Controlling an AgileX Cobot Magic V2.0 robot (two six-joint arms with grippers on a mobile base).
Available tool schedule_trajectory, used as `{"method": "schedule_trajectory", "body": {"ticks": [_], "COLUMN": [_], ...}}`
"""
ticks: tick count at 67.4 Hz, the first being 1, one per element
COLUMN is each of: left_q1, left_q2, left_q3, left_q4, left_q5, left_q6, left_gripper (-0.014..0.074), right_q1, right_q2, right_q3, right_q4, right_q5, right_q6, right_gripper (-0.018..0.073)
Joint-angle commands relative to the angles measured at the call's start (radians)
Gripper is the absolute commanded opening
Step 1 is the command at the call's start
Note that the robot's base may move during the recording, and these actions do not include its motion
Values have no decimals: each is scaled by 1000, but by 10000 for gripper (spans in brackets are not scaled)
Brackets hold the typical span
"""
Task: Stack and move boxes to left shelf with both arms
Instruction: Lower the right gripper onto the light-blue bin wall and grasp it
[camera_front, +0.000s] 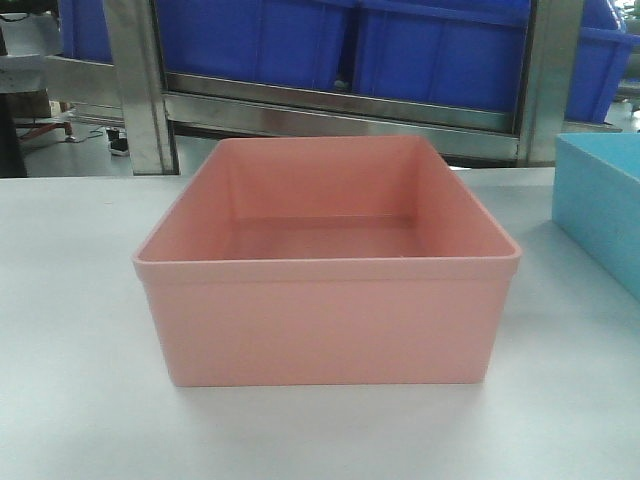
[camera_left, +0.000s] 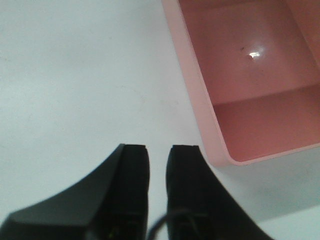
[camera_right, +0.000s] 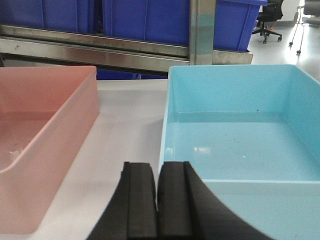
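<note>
nearest the wrist cameras are the two sets of jaws, and neither holds anything. the left jaws stand a little apart, with bare bench (camera_front: 80, 400) showing between them, and hang just outside the near left corner of the pink box (camera_front: 330, 320). the right jaws are pressed together on nothing. they sit to the right of the pink box, in the gap between it and the blue box (camera_right: 260, 210), close to the blue box's near rim.

the pink box rests flat on the bench, empty and upright. the blue box stands just to the right of it, also empty and upright, with a strip of bench between the two, so they are apart and not nested.

behind the pink box a steel rack (camera_front: 340, 105) carries dark blue crates (camera_front: 250, 40). i cannot tell whether this is the left shelf.

judging from this, the task is at its very start. nothing is stacked, nothing is lifted, and neither box is gripped. everything remains to do: taking hold of one box, setting it into the other, grasping the pair with both arms, and carrying it to the shelf.
</note>
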Motion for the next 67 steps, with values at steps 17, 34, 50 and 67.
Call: {"method": "schedule_trajectory", "body": {"ticks": [17,34,50,67], "left_q1": [-6,-6,-6,-6], "left_q2": [-156,-154,-154,-154], "left_q3": [135,135,135,135], "left_q4": [56,56,56,56], "left_q5": [-223,-225,-225,-225], "left_q6": [2,2,2,2], "left_gripper": [-8,-8,-8,-8], "right_q1": [2,2,-14,-206], "right_q2": [204,638,1020,1233], "right_q3": [-343,-664,-970,-1269], "right_q4": [37,30,-19,-61], "right_q5": [104,238,535,817], "right_q6": [0,0,-1,-89], "right_gripper": [55,349,590,590]}}
